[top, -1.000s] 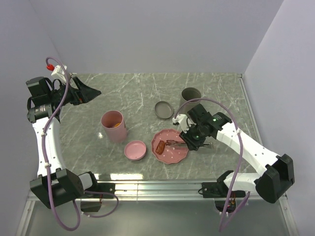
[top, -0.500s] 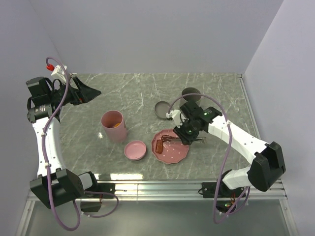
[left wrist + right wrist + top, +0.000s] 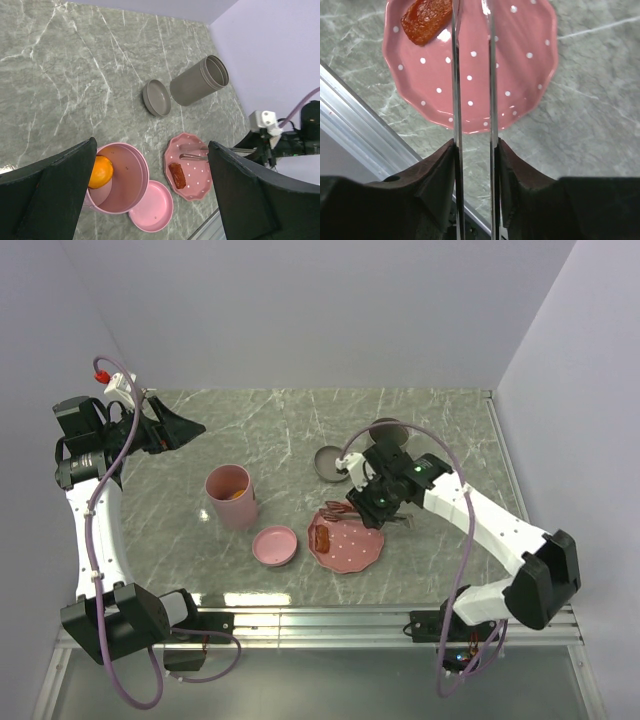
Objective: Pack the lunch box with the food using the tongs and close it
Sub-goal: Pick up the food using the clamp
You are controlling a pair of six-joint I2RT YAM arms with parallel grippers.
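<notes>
My right gripper (image 3: 377, 502) (image 3: 474, 150) is shut on the tongs (image 3: 340, 508) (image 3: 455, 75), with their two thin arms held apart between its fingers (image 3: 437, 172). The tong tips reach over the far side of the pink dotted plate (image 3: 355, 550) (image 3: 520, 75). A reddish-brown sausage piece (image 3: 322, 537) (image 3: 426, 14) (image 3: 177, 175) lies on the plate just in front of the tips, untouched. The pink round lunch box (image 3: 232, 496) (image 3: 125, 185) stands open with an orange inside. Its pink lid (image 3: 274, 545) (image 3: 150, 207) lies beside it. My left gripper (image 3: 175, 428) (image 3: 151, 144) hovers open at the back left.
A grey tub (image 3: 388, 430) (image 3: 200, 80) and its grey lid (image 3: 330, 462) (image 3: 156, 97) sit behind the plate. A metal rail (image 3: 320, 618) runs along the table's near edge. Walls close in the back and right sides.
My right arm has swung back and to the left, carrying the tongs toward the plate's far rim. The tong arms have spread a little. The sausage piece still lies on the plate; the left arm is still.
</notes>
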